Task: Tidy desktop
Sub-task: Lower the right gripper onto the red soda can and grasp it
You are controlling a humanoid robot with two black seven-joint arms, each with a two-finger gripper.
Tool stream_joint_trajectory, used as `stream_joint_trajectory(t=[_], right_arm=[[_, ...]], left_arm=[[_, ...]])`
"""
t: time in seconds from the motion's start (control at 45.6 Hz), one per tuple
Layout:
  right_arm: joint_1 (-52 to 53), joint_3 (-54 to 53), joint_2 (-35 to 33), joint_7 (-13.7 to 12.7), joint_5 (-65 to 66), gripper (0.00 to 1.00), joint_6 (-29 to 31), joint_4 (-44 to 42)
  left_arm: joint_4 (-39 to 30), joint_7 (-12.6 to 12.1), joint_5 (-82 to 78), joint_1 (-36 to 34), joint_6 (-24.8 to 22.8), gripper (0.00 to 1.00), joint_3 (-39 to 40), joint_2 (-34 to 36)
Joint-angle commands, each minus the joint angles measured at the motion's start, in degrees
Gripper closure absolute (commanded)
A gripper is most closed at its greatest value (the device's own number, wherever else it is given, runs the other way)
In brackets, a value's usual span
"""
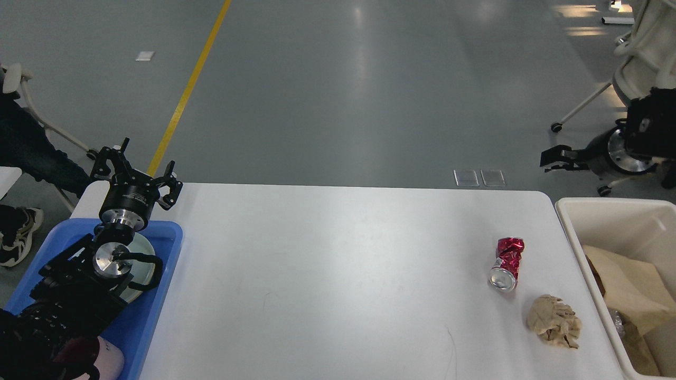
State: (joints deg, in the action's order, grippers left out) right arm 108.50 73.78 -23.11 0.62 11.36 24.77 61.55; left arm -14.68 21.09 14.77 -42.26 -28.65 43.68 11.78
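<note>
The white desktop (pixel 338 274) carries a crushed red can (pixel 506 262) and a crumpled brown paper ball (pixel 553 321) near its right end. My left gripper (pixel 136 166) is open and empty over the table's far left corner, just beyond the blue tray (pixel 158 295). My right gripper (pixel 552 158) hangs in the air beyond the table's far right corner, above and behind the cream bin (pixel 573 232). Its dark fingers look slightly apart and hold nothing.
The cream bin holds a flat brown paper bag (pixel 628 290) and other scraps. The blue tray holds a pale plate (pixel 145 248), partly hidden by my left arm. Office chairs (pixel 641 47) stand on the floor at the far right.
</note>
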Motion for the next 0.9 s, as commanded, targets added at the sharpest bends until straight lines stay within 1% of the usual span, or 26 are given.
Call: stream_joint_trajectory(t=[0.0, 0.088, 0.154, 0.241, 0.307, 0.373, 0.439, 0.526, 0.636, 0.79, 0.877], right_arm=[[7.5, -0.31, 3.51, 0.17, -0.38, 0.0, 15.55, 1.82], [10.58, -0.31, 5.62, 0.17, -0.47, 0.0, 21.8, 3.05], [12.6, -0.31, 6.5, 0.17, -0.47, 0.0, 24.09, 4.02], [13.4, -0.74, 7.11, 0.17, -0.64, 0.0, 23.66, 4.11], [12.0, -1.62, 6.76, 0.17, -0.64, 0.0, 22.43, 3.32], [7.97, -2.41, 6.59, 0.17, -0.55, 0.0, 19.54, 2.71], [1.82, -4.17, 6.59, -0.01, -0.47, 0.0, 15.59, 1.57], [-8.28, -5.75, 6.85, -0.1, -0.47, 0.0, 8.12, -1.51], [-18.05, -6.02, 7.73, -0.1, -0.55, 0.0, -0.15, -4.67], [-27.37, -8.22, 10.63, -0.18, -0.55, 0.0, -10.26, -9.68], [-30.8, -8.22, 11.94, -0.27, -0.64, 0.0, -13.6, -13.37]], left_arm=[[0.0, 0.0, -0.01, 0.07, 0.0, 0.04, 0.0, 0.0], [0.0, 0.0, -0.01, -0.02, 0.0, 0.04, 0.0, 0.0], [0.0, 0.0, -0.01, -0.02, 0.0, 0.04, 0.0, 0.0], [0.0, 0.0, -0.01, 0.07, 0.0, 0.03, 0.0, 0.0], [0.0, 0.0, -0.01, -0.02, 0.0, 0.04, 0.0, 0.0], [0.0, 0.0, -0.01, 0.07, 0.0, 0.04, 0.0, 0.0], [0.0, 0.0, -0.01, -0.02, 0.0, 0.04, 0.0, 0.0], [0.0, 0.0, -0.01, -0.02, 0.0, 0.04, 0.0, 0.0], [0.0, 0.0, -0.01, -0.02, 0.0, 0.04, 0.0, 0.0], [0.0, 0.0, -0.01, 0.07, 0.0, 0.04, 0.0, 0.0], [0.0, 0.0, -0.01, -0.02, 0.0, 0.04, 0.0, 0.0]])
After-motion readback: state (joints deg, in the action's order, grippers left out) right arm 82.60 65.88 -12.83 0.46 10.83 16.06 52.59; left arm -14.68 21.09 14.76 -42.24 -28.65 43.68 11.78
